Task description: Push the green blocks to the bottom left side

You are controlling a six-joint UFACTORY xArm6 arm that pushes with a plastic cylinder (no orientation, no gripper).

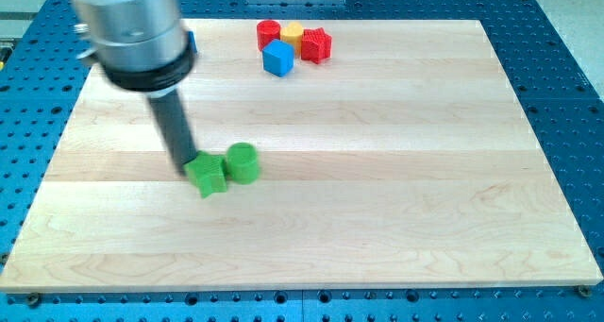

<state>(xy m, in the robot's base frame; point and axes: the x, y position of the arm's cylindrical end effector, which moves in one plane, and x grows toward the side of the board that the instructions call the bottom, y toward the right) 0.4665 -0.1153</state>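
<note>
The near part of the wooden surface [311,237], toward the view's bottom edge, carries no blocks; its bottom left corner lies well apart from the two green pieces.

Further up, left of the surface's middle, sit the task's things. The green star-shaped block [206,175] rests touching the green cylinder [243,162], which stands just to its right and a little nearer the view's top. Both lie about midway between the top and bottom edges.

My tip [185,165] comes down at the upper left side of the green star-shaped block, touching or very nearly touching it; the exact contact cannot be told. There is no hand on this arm, only the dark rod, so nothing is clamped or held. The rod rises toward the view's top left into a wide grey housing [132,29] that covers the surface's top left corner, with a sliver of blue showing at its right side.

Farthest off, near the top edge and a little left of its middle, a cluster sits close together: a blue cube [277,58] in front, a red cylinder [269,34] behind it on the left, a yellow block [293,33] in the middle, and a red star-shaped block [316,44] on the right.
</note>
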